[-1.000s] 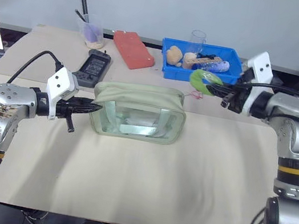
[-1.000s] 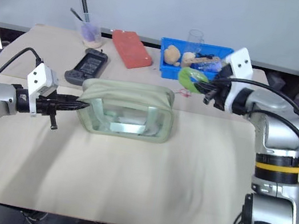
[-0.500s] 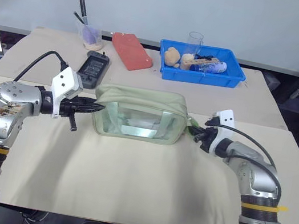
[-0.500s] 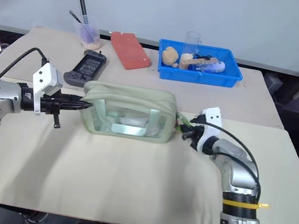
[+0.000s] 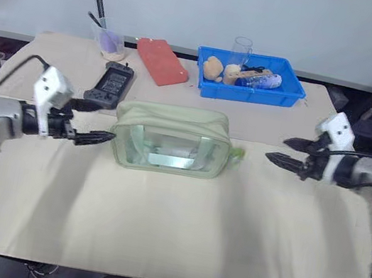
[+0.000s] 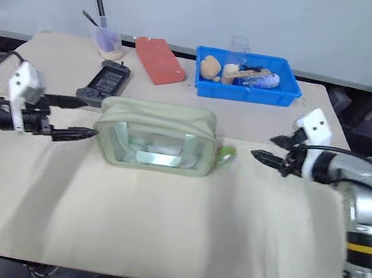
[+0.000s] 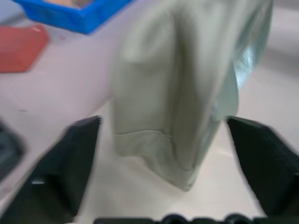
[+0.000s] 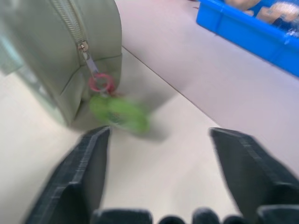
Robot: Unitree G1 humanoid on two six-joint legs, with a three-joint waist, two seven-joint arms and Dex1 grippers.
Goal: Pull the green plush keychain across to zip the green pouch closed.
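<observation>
The green pouch (image 5: pixel 171 139) stands zipped on the beige table (image 5: pixel 170 230), the green plush keychain (image 8: pixel 119 113) hanging at its right end. Left gripper (image 5: pixel 103 137) just beside the pouch's left end, right gripper (image 5: pixel 278 157) a little apart from the keychain; both gape wide, empty. Behind the pouch: blue tray (image 5: pixel 248 91).

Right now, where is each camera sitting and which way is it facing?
Head eyes: high up, looking forward and down at the table; both arms show, pouch between them.
Left wrist: looks along its open jaws at the pouch's end.
Right wrist: looks along its open jaws at the keychain hanging by the pouch's other end.
Shared: both wrist views catch the blue tray, and all show the pouch.
</observation>
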